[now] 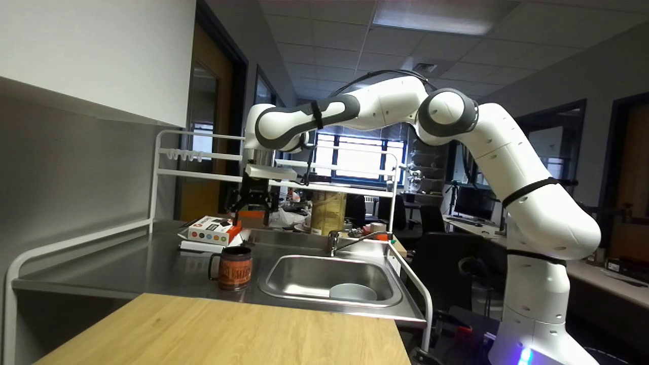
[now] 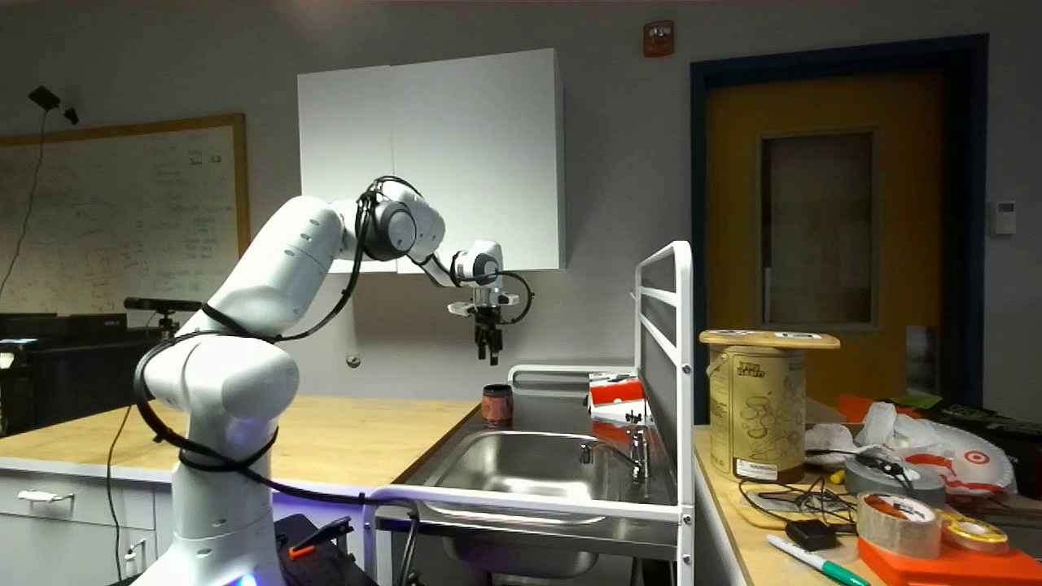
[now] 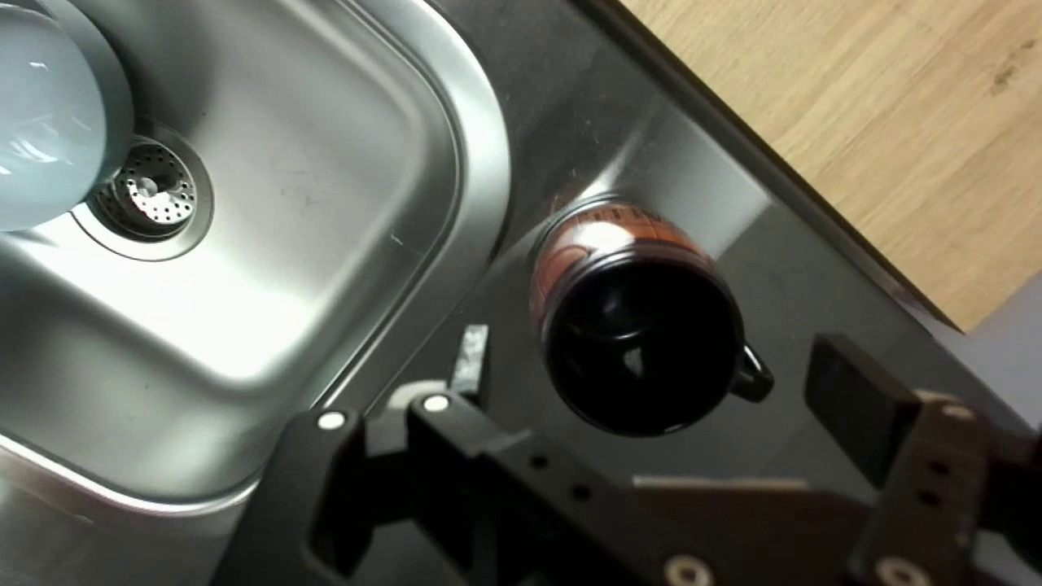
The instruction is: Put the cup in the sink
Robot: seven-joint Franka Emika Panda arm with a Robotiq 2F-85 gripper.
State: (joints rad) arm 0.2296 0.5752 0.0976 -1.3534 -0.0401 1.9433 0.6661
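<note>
Fingers (image 3: 863,407), spread apart, which I hold above the steel tabletop (image 3: 798,309); on it the cup (image 3: 643,325) stands upright, just beside the sink (image 3: 309,195).

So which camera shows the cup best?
The wrist view: the cup looks biggest there, with its dark inside and handle showing. Both exterior views show it smaller, from the side, upright on the steel counter; in an exterior view its lettering is partly readable.

Sink (image 3: 309,187) in all views, the wrist's from close above.
</note>
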